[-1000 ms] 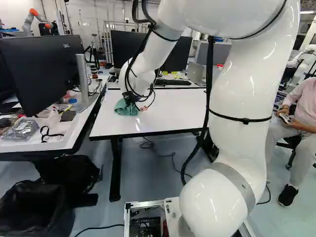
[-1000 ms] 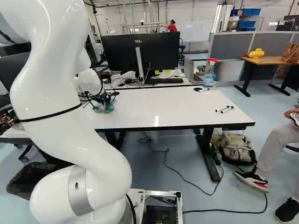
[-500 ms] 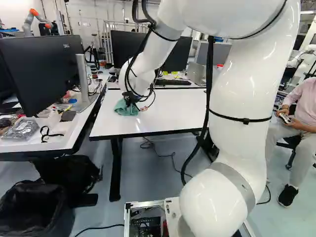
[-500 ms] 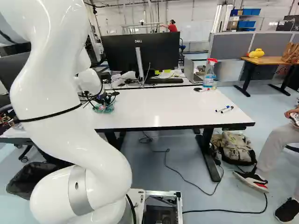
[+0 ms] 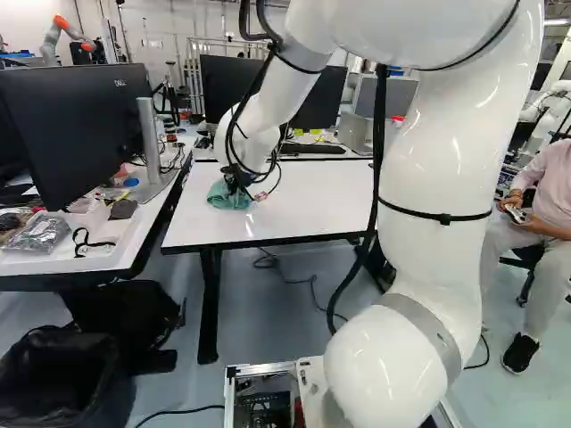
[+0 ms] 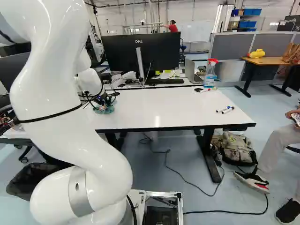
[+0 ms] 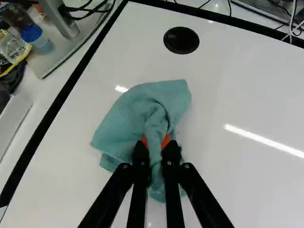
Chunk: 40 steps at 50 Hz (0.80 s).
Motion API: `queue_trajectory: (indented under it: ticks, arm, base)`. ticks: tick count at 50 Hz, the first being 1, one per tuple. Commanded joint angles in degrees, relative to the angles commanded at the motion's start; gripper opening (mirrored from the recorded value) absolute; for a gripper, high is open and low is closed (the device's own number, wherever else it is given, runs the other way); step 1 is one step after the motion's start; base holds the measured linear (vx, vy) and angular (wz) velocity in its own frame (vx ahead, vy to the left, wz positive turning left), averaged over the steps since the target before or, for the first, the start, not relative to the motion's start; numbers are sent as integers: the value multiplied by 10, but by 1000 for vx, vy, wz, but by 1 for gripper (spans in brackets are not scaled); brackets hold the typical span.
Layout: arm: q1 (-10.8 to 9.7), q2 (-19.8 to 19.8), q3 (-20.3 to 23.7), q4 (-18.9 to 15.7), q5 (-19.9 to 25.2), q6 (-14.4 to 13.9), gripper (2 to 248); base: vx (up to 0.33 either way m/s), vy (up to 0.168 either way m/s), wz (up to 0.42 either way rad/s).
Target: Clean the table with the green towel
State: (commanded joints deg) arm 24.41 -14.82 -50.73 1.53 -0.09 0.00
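Note:
At the far left part of the white table (image 5: 294,214), the gripper (image 5: 235,182) is down at the green towel (image 5: 228,198). In the wrist view the gripper (image 7: 155,147) is shut on a bunched fold of the green towel (image 7: 135,114), with its orange pads pressing from both sides. The rest of the cloth spreads ahead of the fingers and to one side, lying on the white tabletop. In the right base view the arm and cables partly cover the towel (image 6: 104,109).
Markers (image 6: 228,109) and a spray bottle (image 6: 210,74) stand or lie on the table's right part. A black round cap (image 7: 181,40) sits ahead of the towel. A cluttered desk with a monitor (image 5: 76,134) adjoins at the left. Another robot (image 5: 67,36) is far back.
The gripper and the towel in it have shifted very slightly over the tabletop. The base has not moved.

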Motion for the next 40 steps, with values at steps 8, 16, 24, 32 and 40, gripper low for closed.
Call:
queue_trajectory:
  ticks: [8, 16, 24, 32, 40]
  arm:
    - [0, 0, 0, 0, -9, 0, 38]
    - [-1, 0, 0, 0, -9, 0, 38]
    - [-12, -2, -3, 0, -9, 0, 38]
    - [-27, -6, -8, 0, -9, 0, 38]
    - [-43, -13, -15, 0, -9, 0, 38]
  base:
    - [0, 0, 0]
    - [0, 0, 0]
    - [0, 0, 0]
    - [0, 0, 0]
    - [0, 0, 0]
